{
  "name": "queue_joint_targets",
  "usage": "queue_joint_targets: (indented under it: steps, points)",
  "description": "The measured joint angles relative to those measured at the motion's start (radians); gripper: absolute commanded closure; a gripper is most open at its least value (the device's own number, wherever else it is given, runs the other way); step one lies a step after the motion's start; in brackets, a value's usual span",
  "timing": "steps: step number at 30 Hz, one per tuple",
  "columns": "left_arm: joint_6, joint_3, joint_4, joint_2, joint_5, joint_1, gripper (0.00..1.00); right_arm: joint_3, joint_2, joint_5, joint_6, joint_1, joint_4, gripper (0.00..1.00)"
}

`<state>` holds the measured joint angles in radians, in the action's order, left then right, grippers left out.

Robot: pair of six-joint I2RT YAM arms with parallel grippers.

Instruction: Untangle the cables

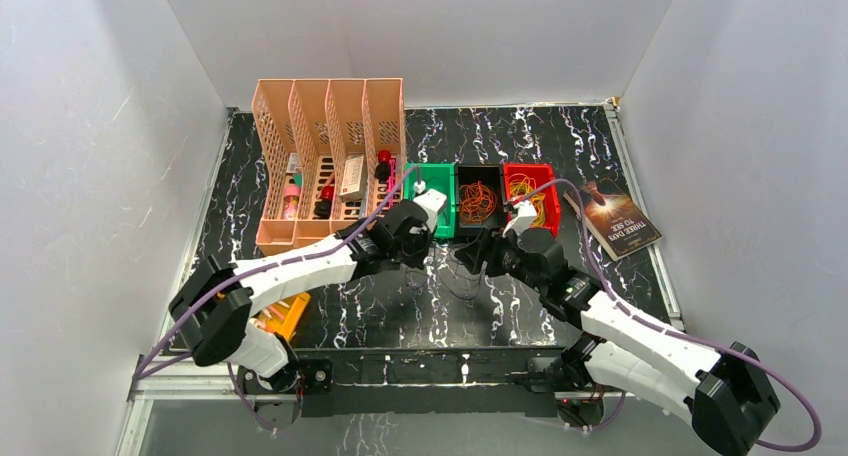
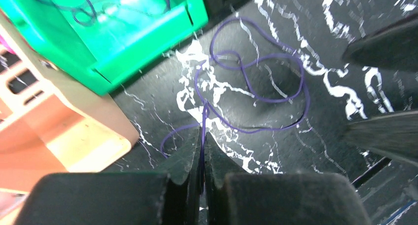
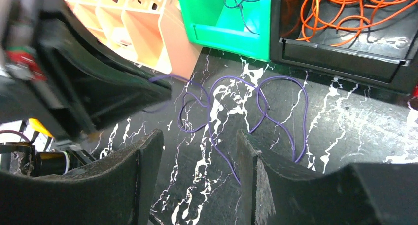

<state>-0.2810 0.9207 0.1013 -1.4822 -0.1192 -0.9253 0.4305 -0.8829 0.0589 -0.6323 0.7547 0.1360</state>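
While the left gripper (image 2: 202, 136) has its black jaws pressed together on one strand of a thin purple wire cable (image 2: 256, 131), the rest of that cable lies slack on the black white-veined marbled table (image 1: 400, 316). It sits just near of the green plastic bin (image 2: 148, 42), between the two grippers. Its long axis runs left to right: the pinched strand is at the left end, and two or three flat, overlapping loops spread away to the right. One loose tail lies by the left gripper. The right gripper's jaws stand apart with nothing between them, poised over the cable's right side. More dark thin cables (image 3: 236, 0) rest inside the green bin. A tangle of orange wire cables (image 3: 355, 8) fills the black plastic bin (image 3: 340, 52) to its right. The peach slotted file organiser (image 1: 330, 106) stands on the left.
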Motion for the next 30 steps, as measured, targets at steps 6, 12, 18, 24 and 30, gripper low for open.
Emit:
queue_joint_targets:
  steps: [6,12,18,24,30]
  points:
    - [0.064,0.114,0.074,0.080,-0.061,0.000,1.00,-0.020,0.061,0.040,0.000,0.000,-0.016,0.35]
    - [0.126,0.237,0.133,0.151,-0.110,0.000,1.00,-0.055,0.163,0.066,0.009,0.000,-0.024,0.31]
    - [0.177,0.318,0.166,0.170,-0.112,0.000,1.00,-0.080,0.235,0.065,0.056,0.000,0.002,0.27]
    - [0.220,0.394,0.203,0.182,-0.114,0.000,1.00,-0.080,0.214,0.061,0.097,0.000,0.040,0.26]
    - [0.267,0.505,0.222,0.189,-0.113,0.000,1.00,-0.080,0.170,0.027,0.142,0.000,0.067,0.25]
